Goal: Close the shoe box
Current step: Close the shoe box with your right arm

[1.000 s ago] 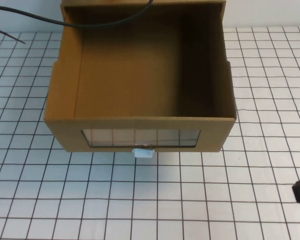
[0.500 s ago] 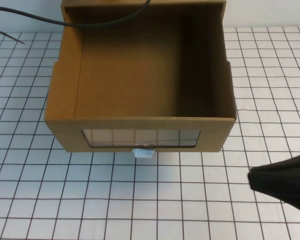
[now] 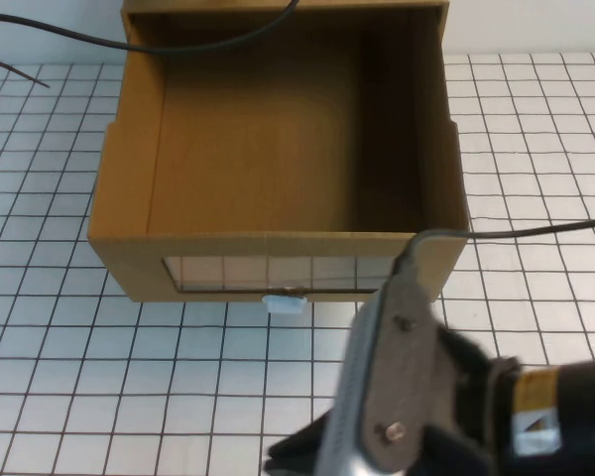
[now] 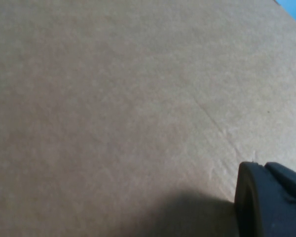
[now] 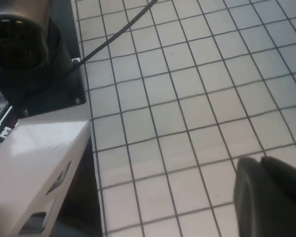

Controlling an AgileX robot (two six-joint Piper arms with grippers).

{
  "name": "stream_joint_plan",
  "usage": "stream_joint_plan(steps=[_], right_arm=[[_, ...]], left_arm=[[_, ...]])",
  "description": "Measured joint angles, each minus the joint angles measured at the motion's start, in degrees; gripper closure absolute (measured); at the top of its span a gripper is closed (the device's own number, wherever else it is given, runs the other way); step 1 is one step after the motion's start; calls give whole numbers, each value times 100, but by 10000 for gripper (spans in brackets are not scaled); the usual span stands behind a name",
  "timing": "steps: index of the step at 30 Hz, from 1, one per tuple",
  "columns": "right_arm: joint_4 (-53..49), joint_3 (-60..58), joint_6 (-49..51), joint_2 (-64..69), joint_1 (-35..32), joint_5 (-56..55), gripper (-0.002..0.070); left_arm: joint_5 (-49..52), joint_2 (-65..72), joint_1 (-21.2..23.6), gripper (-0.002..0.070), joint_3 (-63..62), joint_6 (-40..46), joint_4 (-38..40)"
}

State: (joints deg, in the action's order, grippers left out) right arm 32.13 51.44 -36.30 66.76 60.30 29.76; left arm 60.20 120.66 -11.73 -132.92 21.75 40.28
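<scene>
The shoe box [image 3: 278, 149] is a brown cardboard drawer pulled out towards me, open on top and empty. Its clear window [image 3: 278, 272] faces me, with the white pull tab [image 3: 285, 303] just below it. My right gripper [image 3: 283, 458] hangs over the table in front of the box, near its right front corner, apart from it. In the right wrist view the right gripper [image 5: 264, 197] has its fingers together and holds nothing. My left gripper [image 4: 266, 197] is out of the high view. Its fingers are together, close against plain brown cardboard [image 4: 113, 98].
The table [image 3: 79, 397] is white with a black grid. A black cable [image 3: 178, 45] runs across the box's back edge and another cable [image 3: 545, 230] trails off to the right. The right wrist view shows a black base [image 5: 34, 49] and a white mount [image 5: 34, 158] at the table's edge.
My right arm has swung in from the lower right to the left and now fills the lower middle of the high view. The box has not moved.
</scene>
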Motion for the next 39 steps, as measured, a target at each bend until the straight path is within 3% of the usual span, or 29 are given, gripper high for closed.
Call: stream_joint_plan(steps=[4, 8, 27, 39], right_arm=[[-262, -139, 305, 413, 563, -1397, 689], [-263, -236, 329, 993, 710, -2372, 689], [269, -411, -825, 3346, 473, -7204, 689], [137, 969, -833, 4040, -244, -6892, 689]], left_arm=[[0, 0, 0, 680, 0, 0, 15], [0, 0, 0, 680, 0, 0, 15], [0, 0, 4, 680, 0, 0, 28], [139, 0, 4, 680, -20, 0, 65]])
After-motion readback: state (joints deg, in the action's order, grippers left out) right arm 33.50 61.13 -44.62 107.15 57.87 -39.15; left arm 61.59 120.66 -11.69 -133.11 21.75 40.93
